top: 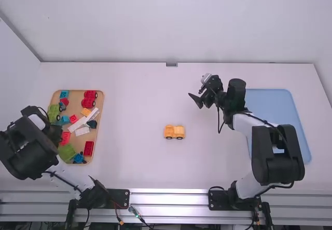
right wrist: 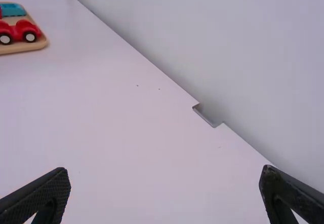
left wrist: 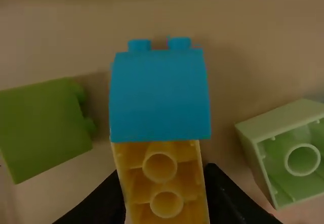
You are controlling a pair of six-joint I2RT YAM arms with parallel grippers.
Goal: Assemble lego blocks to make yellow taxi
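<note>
Yellow block between the left fingers, taxi base waiting

Your landmark is the yellow wheeled base (top: 174, 132), standing on the white table (top: 145, 175), likely the taxi's lower half. Well to its left is the wooden tray (top: 98, 143) of mixed pieces, where your left gripper (left wrist: 163, 173) is around a yellow block (left wrist: 166, 186) but not yet closed on it, a finger to each side and the hollow underside facing the wrist camera. A blue block (left wrist: 160, 95) meets its end; whether they are joined, you can't tell from here. Your right gripper (right wrist: 166, 170) is empty, fingers wide apart, beyond the base and to its right.

I'd call this the picking step: you are collecting the piece that probably goes on the base. Next, close on it, lift straight up, see whether the blue block comes too, and free it if so. Then carry the yellow block rightward to the base, turn its hollow side down and line it up before pressing. The base could roll, so consider steadying it with your right gripper.
</note>
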